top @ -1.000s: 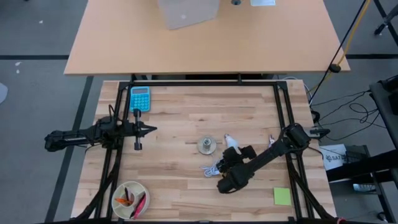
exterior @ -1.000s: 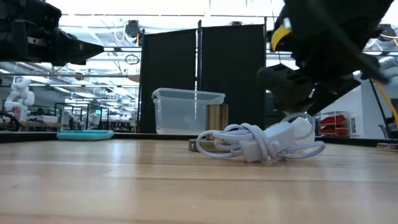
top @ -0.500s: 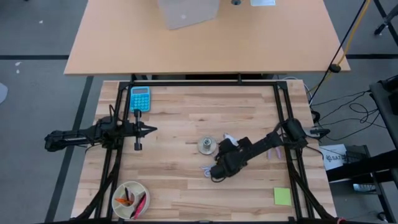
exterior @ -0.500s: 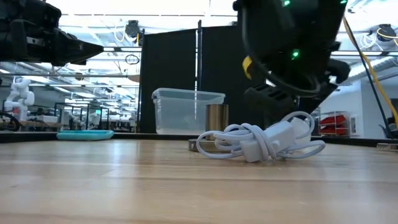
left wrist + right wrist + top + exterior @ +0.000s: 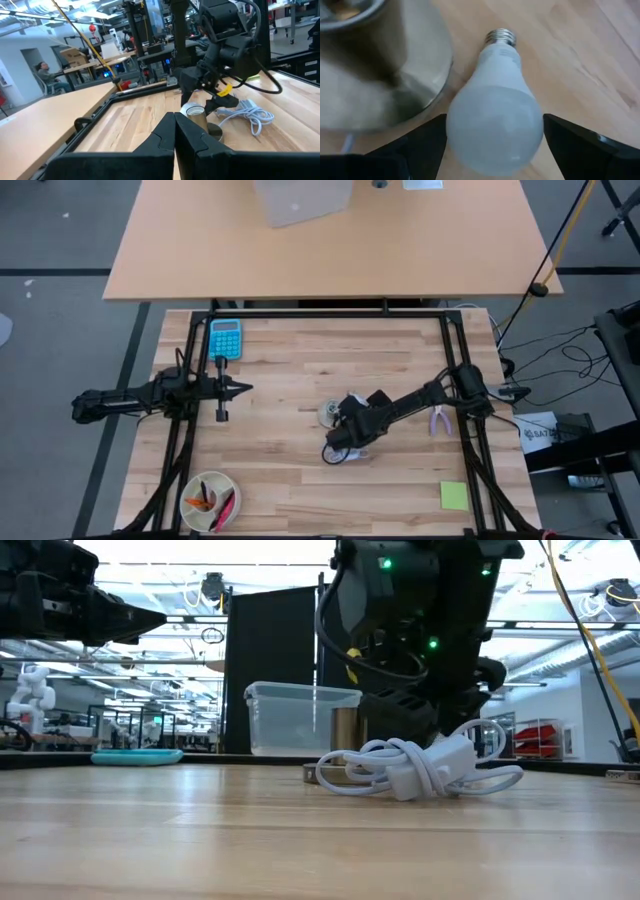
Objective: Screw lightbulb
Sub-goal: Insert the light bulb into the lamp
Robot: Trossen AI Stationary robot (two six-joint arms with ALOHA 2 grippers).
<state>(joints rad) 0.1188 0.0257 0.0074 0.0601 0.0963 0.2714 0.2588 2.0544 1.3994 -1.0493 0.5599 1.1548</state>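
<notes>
The white lightbulb (image 5: 492, 95) lies on its side on the wooden table, its silvery screw base (image 5: 500, 36) pointing away from my right wrist camera. Beside it stands the grey metal socket (image 5: 330, 413), also in the right wrist view (image 5: 385, 70). My right gripper (image 5: 494, 118) is open and slants down over the bulb. One finger (image 5: 422, 140) stands on each side of the frosted globe. From above, my right gripper (image 5: 362, 415) hides the bulb. My left gripper (image 5: 240, 388) waits shut at the table's left. My right gripper has its fingers close beside the two sides of the globe (image 5: 530, 130), slanting down from above along the bulb. Whether they touch it, I cannot tell. The bulb rests on the table.
A white coiled cable (image 5: 338, 452) lies just on the near side of the socket. Pliers (image 5: 438, 418) lie to the right, a yellow note (image 5: 453, 496) near right, a blue calculator (image 5: 225, 338) far left and a bowl of pens (image 5: 208, 500) near left.
My right gripper has swung from the near side of the cable toward the table's far edge and left, rolling as it went. It now stands over the bulb beside the socket and covers the bulb from above. The bulb has shifted left, closer to the socket; the socket and the cable have stayed where they were.
</notes>
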